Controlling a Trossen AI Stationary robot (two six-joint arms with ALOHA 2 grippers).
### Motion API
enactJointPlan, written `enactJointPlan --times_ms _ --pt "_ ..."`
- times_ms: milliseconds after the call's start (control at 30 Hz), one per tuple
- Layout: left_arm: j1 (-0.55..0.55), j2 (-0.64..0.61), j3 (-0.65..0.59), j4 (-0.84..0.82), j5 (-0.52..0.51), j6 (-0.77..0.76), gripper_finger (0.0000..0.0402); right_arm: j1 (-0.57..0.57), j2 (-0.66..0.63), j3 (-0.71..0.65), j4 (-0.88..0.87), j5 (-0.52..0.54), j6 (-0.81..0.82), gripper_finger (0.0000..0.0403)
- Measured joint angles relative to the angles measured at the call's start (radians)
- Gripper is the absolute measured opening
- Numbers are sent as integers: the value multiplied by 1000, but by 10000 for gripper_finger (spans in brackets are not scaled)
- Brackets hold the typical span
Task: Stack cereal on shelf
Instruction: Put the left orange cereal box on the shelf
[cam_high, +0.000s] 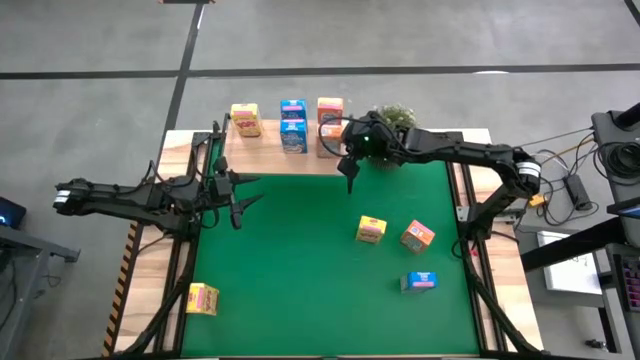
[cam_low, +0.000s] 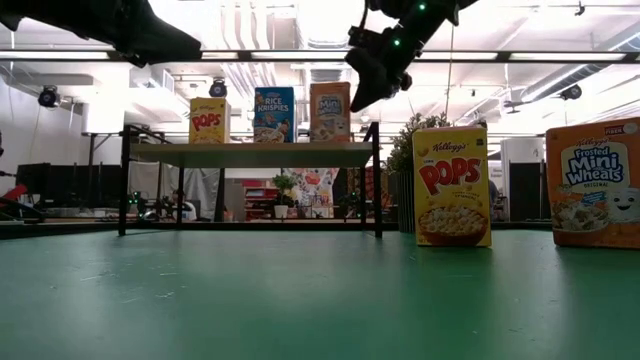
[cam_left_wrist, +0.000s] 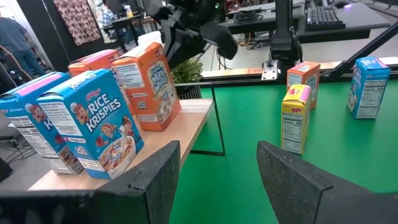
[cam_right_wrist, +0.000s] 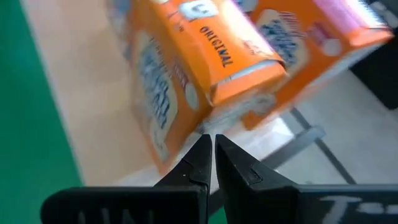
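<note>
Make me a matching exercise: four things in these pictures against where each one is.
1. Rice Krispies box
2. blue box
3. left gripper
4. right gripper

a. lying loose on the green mat
b. jaws shut, beside the orange boxes at the shelf's end
c. standing on the shelf
d. jaws open, over the mat's left side

Pairs: 1-c, 2-a, 3-d, 4-b

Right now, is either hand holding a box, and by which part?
No. The right hand is shut and empty near the shelf; the left hand is open, holding nothing.
</note>
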Motion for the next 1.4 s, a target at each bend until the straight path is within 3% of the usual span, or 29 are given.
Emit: enactJointPlan --times_ms 533,767,1100,1400 --pt "0 1 0 -4 0 -22 197 82 -30 7 -76 -1 55 12" --pt "0 1 0 0 0 -22 197 159 31 -9 9 -3 15 12" --pt "0 1 0 -1 0 -22 197 179 168 -10 154 243 -74 12" --pt "0 2 0 -4 0 -21 197 155 173 10 157 274 -133 12"
